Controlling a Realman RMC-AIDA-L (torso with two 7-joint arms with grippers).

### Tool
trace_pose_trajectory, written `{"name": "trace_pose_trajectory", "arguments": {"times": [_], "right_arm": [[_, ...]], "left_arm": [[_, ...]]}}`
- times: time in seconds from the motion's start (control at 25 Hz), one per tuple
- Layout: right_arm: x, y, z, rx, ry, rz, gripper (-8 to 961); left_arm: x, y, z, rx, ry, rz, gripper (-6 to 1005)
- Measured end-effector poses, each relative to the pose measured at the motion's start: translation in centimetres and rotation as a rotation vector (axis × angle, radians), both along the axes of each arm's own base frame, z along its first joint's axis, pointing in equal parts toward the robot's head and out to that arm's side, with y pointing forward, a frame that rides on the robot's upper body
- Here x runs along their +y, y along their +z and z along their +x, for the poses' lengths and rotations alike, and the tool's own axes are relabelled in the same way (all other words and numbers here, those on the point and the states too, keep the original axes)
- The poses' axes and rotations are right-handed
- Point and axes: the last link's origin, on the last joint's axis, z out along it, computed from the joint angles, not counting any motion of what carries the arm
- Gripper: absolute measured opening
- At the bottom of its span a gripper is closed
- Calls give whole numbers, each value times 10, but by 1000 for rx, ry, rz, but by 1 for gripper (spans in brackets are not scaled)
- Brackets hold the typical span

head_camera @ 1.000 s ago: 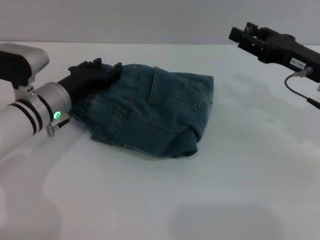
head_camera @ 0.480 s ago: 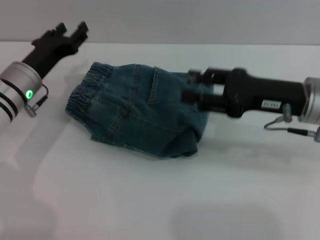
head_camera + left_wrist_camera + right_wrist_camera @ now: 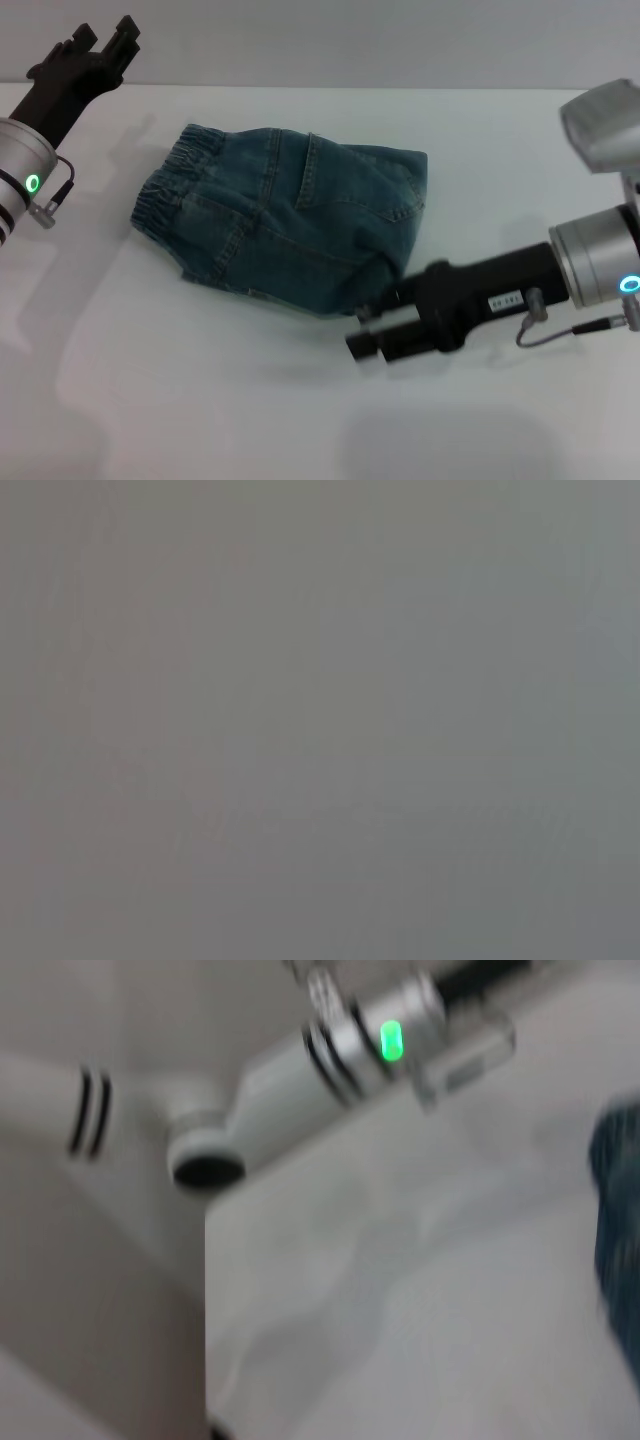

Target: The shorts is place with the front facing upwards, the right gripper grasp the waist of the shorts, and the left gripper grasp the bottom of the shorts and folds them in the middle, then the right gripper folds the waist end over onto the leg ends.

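One fold left on our shorts [image 3: 290,215].
We cannot tell if our right gripper [image 3: 368,338] is wide; we'd pinch the waist [image 3: 165,190] firmly.

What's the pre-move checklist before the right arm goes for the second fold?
1. First fold done: ok. The shorts lie doubled on the table.
2. Waist reachable: ok. The waist lies bare at the robot's left end of the shorts.
3. Left gripper clear: ok. The left gripper hangs at the table's far left, off the cloth.
4. Right gripper at the waist: not ok. The right gripper is at the near right corner of the shorts, the opposite end.
5. Right fingers open: cannot tell.
6. Wrist views usable: not ok. Left shows nothing; right shows only a sliver of denim.
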Motion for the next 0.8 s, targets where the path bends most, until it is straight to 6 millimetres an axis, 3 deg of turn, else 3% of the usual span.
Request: {"name": "trace_pose_trajectory", "arguments": {"times": [0.24,0.8], "right_arm": [[-1,-7,4,-144,-25,-87,566],[11,-11,18,-245,-112,-16,567]], "left_arm": [[-3,-1,-2,-9,-1,0,632],[-14,-3,-12,-27,17,-2,632]]}}
